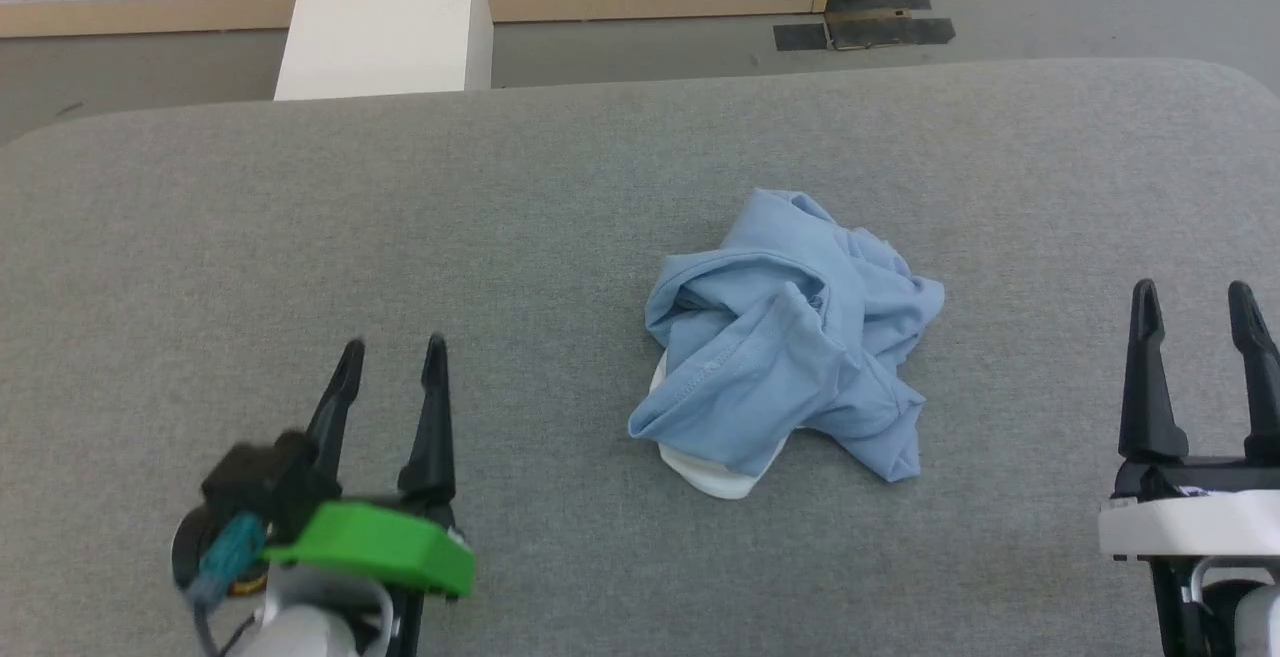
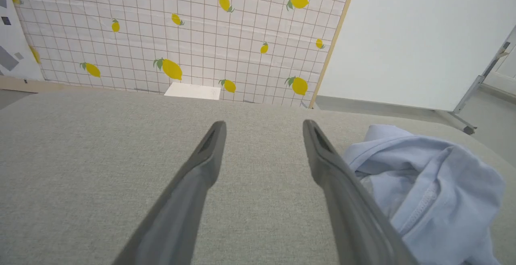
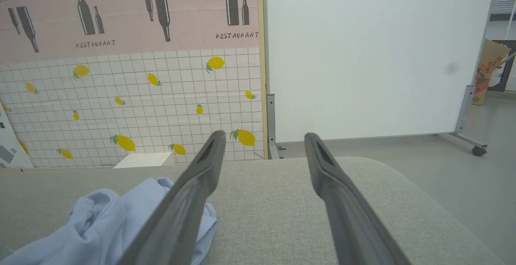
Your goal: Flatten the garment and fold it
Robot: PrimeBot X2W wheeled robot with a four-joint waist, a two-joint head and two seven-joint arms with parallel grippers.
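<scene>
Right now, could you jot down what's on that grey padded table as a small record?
garment: light blue soft cotton T-shirt, crumpled in a heap, something white showing from under near edge
surface: grey fabric-covered table
left gripper: open, empty, left of shirt, apart
right gripper: open, empty, right of shirt, apart
behind: white box beyond table

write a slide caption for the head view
Crumpled light blue T-shirt on the grey padded table, flanked by the open left tool and open right tool.
</scene>
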